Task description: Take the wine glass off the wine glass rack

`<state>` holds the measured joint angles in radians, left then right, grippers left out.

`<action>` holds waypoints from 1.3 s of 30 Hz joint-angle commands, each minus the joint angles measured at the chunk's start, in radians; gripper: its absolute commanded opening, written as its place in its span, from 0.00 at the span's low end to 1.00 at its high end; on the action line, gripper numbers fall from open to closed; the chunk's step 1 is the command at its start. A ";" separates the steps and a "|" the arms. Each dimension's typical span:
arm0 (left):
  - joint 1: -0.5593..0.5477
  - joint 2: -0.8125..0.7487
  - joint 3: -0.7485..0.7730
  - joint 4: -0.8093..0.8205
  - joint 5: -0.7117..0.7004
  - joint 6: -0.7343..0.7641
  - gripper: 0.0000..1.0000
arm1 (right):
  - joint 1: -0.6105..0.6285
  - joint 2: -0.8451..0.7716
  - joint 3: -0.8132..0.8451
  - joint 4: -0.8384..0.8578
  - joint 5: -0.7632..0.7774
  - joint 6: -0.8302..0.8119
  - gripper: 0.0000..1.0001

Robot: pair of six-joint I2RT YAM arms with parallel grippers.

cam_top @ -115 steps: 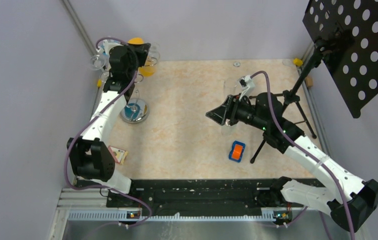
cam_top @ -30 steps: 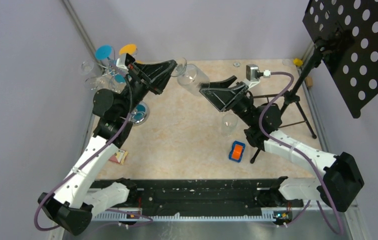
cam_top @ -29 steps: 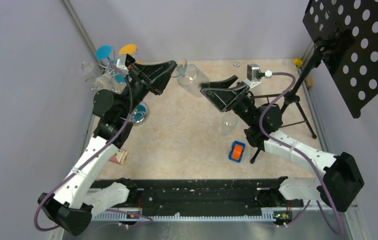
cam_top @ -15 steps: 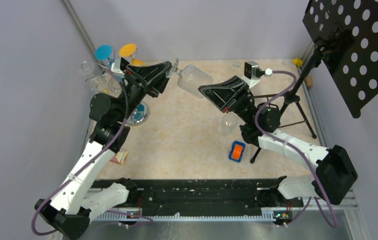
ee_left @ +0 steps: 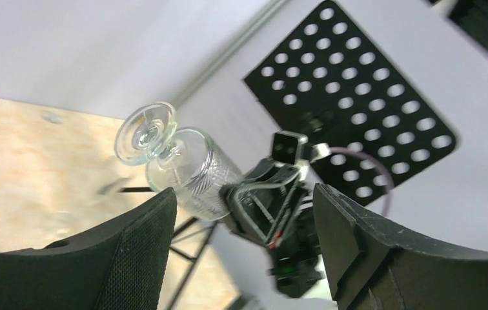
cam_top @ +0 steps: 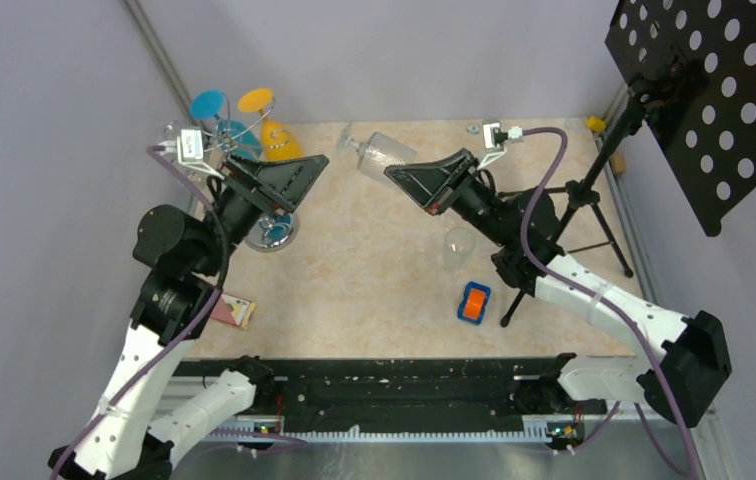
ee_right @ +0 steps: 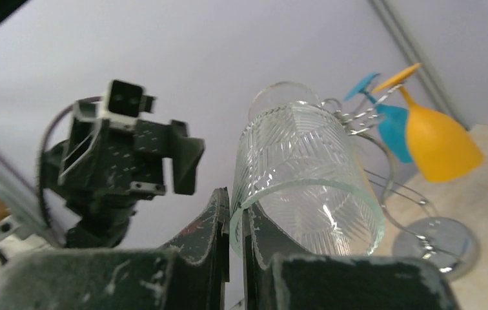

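Clear ribbed wine glass [cam_top: 382,155] tipped sideways mid-air, top centre, off spiral wire rack [cam_top: 274,237] at upper left | right gripper [cam_top: 394,177] pinching its rim | left gripper [cam_top: 314,165] wide, empty

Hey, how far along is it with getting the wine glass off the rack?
Done: the clear glass is off the rack, in mid-air. In hand: the right gripper is shut on its rim; the left gripper is open, apart from it. Left: likely setting it down. A blue glass and an orange glass hang on the rack.
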<state>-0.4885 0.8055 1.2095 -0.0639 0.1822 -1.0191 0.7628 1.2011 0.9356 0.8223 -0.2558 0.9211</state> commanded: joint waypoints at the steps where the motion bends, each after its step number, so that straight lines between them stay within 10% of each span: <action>1: 0.000 -0.054 0.061 -0.200 -0.091 0.413 0.80 | 0.003 -0.045 0.137 -0.322 0.055 -0.225 0.00; 16: -0.001 -0.162 0.074 -0.350 -0.260 0.717 0.80 | 0.080 0.248 0.521 -1.341 0.323 -0.598 0.00; 39: 0.000 -0.175 0.048 -0.410 -0.281 0.732 0.81 | -0.015 0.878 0.989 -1.604 0.566 -0.663 0.00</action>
<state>-0.4885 0.6472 1.2610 -0.4835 -0.0769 -0.3096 0.7746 2.0735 1.8359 -0.7914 0.2771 0.2714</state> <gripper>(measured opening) 0.807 0.057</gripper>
